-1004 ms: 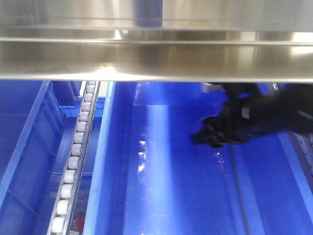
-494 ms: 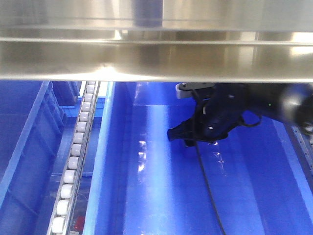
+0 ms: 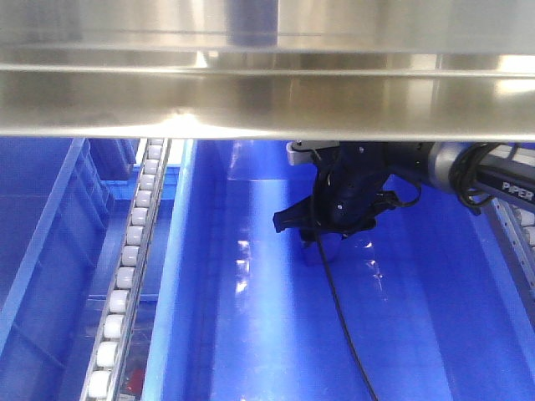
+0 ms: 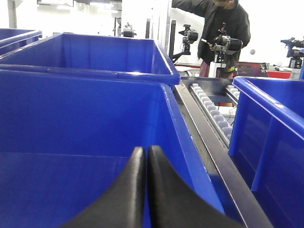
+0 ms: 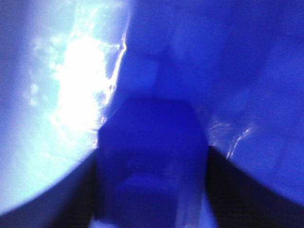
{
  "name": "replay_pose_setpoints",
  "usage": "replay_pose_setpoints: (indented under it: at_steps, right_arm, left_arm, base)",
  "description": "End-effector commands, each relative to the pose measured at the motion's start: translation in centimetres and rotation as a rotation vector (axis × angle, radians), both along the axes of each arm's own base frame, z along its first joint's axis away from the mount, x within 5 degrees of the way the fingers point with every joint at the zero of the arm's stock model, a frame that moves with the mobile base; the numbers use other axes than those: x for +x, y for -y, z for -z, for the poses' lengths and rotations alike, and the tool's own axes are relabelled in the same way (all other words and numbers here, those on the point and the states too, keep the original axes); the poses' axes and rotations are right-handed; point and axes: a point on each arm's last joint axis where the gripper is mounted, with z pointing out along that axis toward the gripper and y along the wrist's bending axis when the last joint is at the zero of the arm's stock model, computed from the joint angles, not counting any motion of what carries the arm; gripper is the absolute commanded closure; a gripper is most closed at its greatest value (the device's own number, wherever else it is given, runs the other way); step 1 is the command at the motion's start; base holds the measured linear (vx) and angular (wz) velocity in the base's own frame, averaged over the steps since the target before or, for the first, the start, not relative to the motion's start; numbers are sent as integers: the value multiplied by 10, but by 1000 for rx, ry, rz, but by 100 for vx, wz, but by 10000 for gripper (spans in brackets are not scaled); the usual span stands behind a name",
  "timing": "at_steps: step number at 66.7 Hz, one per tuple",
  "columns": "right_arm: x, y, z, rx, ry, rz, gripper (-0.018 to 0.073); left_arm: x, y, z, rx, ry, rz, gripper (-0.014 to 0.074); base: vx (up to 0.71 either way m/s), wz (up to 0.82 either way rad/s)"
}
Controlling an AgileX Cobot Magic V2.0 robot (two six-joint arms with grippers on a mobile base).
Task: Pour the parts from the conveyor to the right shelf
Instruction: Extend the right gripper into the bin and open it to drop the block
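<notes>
In the right wrist view, a bright blue block, one of the parts (image 5: 152, 142), sits between my right gripper's (image 5: 152, 164) dark fingers, close over the glossy floor of a blue tub. From the front, my right gripper (image 3: 292, 221) reaches leftward inside the large blue tub (image 3: 251, 334) on the right shelf (image 3: 267, 100), just under its steel beam; the block is not distinct there. My left gripper (image 4: 146, 152) is shut with nothing in it, in front of another blue tub (image 4: 71, 118). The conveyor is out of view.
A rail of white rollers (image 3: 134, 251) runs left of the tub, with another blue tub (image 3: 33, 276) beyond it. A black cable (image 3: 338, 309) hangs from the right arm. A person in black (image 4: 223, 28) stands behind the roller rail (image 4: 213, 114).
My right arm has moved leftward inside the tub, from its right side to about the middle. The left arm shows no earlier frame.
</notes>
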Motion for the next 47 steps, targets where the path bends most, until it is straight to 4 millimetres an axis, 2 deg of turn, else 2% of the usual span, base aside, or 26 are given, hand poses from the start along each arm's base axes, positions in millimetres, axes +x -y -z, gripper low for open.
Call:
replay_pose_setpoints:
  at_steps: [1,10,25,38,47]
  right_arm:
    - [2,0,-29,36,94,-5,-22]
    - [1,1,-33,30,111,-22,-51]
    - [-11,-2,-63,31,206,-105,-37]
    - [-34,-10,-101,103,344,-154,-33]
    - [-54,-1,-106,162,452,-158,-33]
  left_arm:
    - [0,0,1,-18,62,9,603]
    - [0,0,1,-18,62,9,603]
    - [0,0,1,-18,62,9,603]
    - [0,0,1,-18,62,9,603]
    - [0,0,1,-18,62,9,603]
  base:
    - [0,0]
    - [0,0]
    - [0,0]
    - [0,0]
    - [0,0]
